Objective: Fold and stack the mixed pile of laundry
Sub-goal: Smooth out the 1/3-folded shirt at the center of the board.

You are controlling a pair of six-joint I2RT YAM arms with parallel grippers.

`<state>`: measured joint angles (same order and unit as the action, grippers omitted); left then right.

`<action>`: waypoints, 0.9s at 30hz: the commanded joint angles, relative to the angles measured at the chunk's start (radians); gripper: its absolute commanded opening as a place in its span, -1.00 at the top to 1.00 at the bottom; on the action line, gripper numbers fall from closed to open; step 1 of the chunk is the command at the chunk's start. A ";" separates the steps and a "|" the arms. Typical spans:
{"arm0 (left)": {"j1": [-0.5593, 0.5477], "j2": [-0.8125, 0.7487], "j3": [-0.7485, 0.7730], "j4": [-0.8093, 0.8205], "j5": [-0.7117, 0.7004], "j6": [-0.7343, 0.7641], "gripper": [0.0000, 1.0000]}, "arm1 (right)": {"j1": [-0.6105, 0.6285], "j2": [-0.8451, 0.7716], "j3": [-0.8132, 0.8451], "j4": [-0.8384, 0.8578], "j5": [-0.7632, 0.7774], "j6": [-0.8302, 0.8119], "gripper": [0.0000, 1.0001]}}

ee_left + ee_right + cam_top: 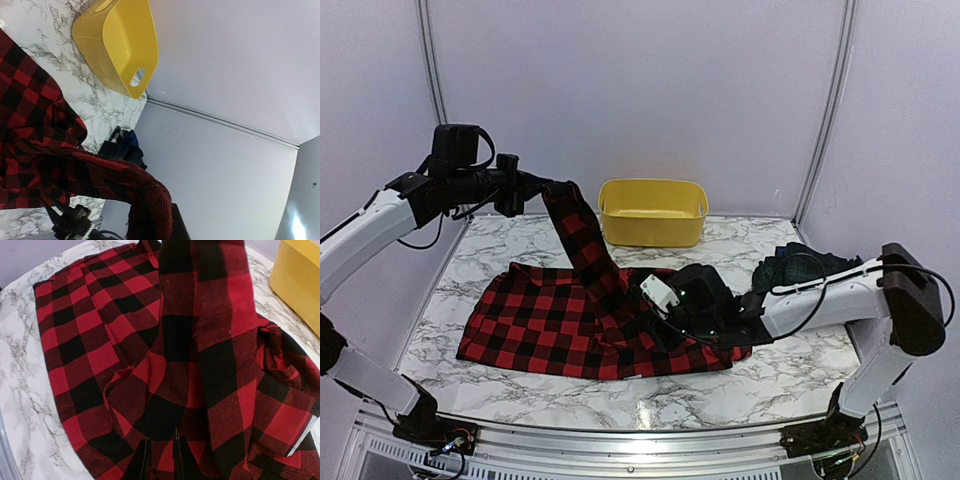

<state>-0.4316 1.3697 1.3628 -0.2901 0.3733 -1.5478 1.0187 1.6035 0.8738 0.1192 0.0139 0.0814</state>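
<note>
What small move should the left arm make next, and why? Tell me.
Probably swing the left end effector down over the checked shirt to lay its sleeve across: the sleeve hangs pinched in the air while the body lies spread out.

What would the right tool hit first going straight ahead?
The checked shirt: the right tool points straight into its cloth, likely the raised sleeve first, though depth is unclear.

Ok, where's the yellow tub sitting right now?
In the top view the yellow tub sits at the far middle of the marble table, just behind the spread-out red-and-black checked garment.
</note>
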 commanded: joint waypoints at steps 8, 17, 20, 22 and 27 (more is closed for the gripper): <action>-0.002 0.095 0.038 0.270 0.010 -0.238 1.00 | 0.029 0.190 0.135 0.191 0.301 -0.147 0.76; -0.003 0.074 0.015 0.261 -0.010 -0.237 1.00 | 0.016 0.216 0.154 0.160 0.575 -0.161 0.66; -0.002 0.074 0.006 0.260 -0.012 -0.229 1.00 | -0.023 0.192 0.138 0.141 0.587 -0.130 0.64; -0.001 0.072 -0.003 0.260 -0.011 -0.206 1.00 | -0.043 0.169 0.120 0.149 0.542 -0.121 0.57; 0.000 0.074 0.013 0.239 0.066 0.006 1.00 | -0.080 0.166 0.112 0.095 0.474 -0.089 0.39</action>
<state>-0.4328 1.4727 1.3640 -0.0708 0.3801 -1.7306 0.9634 1.8000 0.9932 0.2646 0.5205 -0.0441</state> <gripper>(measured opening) 0.016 0.277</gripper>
